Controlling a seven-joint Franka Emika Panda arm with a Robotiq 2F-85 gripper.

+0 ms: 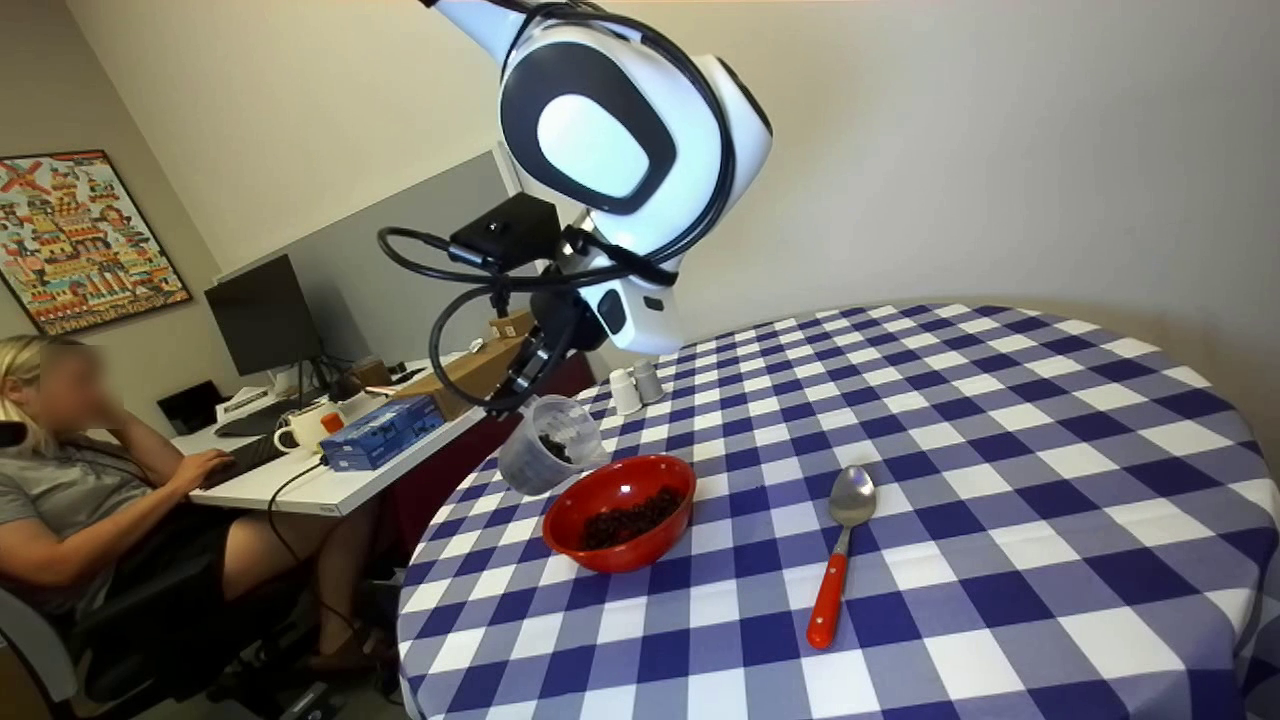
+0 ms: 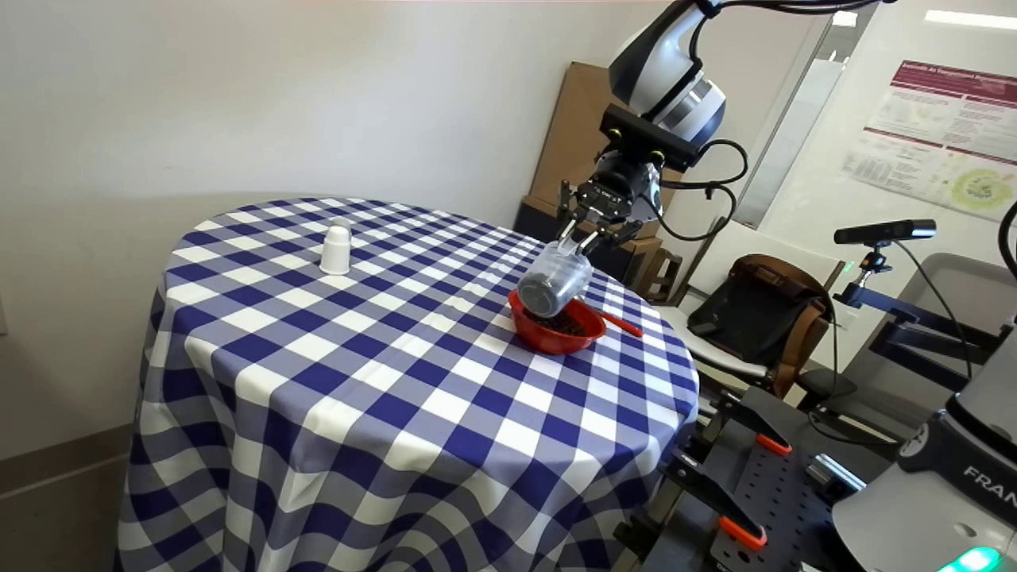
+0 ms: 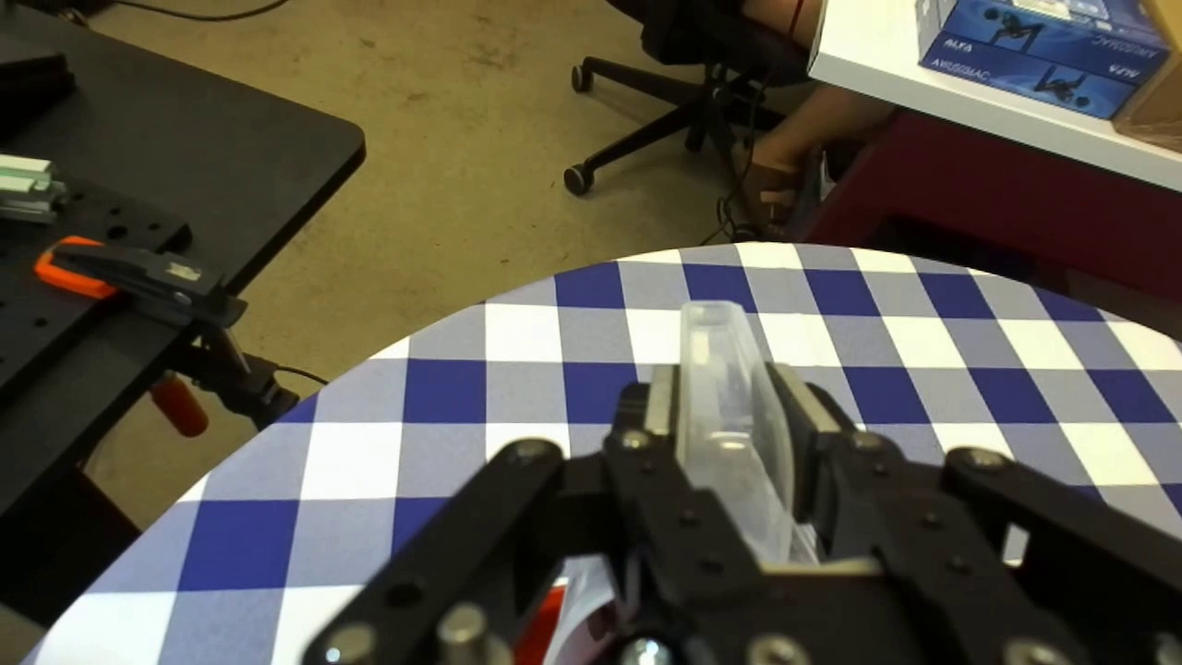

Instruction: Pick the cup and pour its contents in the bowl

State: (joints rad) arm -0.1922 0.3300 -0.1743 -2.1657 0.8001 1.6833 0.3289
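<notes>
The clear cup (image 1: 528, 468) is tilted, with its mouth toward the red bowl (image 1: 640, 556), above the bowl's edge. Some dark bits still show inside the cup. The bowl stands upright on the table with a pile of dark bits in it. My gripper (image 1: 512, 404) is shut on the cup's handle. In an exterior view the tilted cup (image 2: 554, 278) is over the bowl (image 2: 554, 343), held by the gripper (image 2: 578, 240). In the wrist view the handle of the cup (image 3: 725, 416) is between the gripper's fingers (image 3: 731, 397); only a red sliver of the bowl (image 3: 538, 630) shows.
A silver spoon with a red handle (image 1: 829, 600) lies on the checkered tablecloth (image 1: 960, 420) beside the bowl; its handle (image 2: 623, 324) shows behind the bowl. Two small shakers (image 1: 626, 392) stand farther off. A person (image 1: 70, 480) sits at a desk beyond the table.
</notes>
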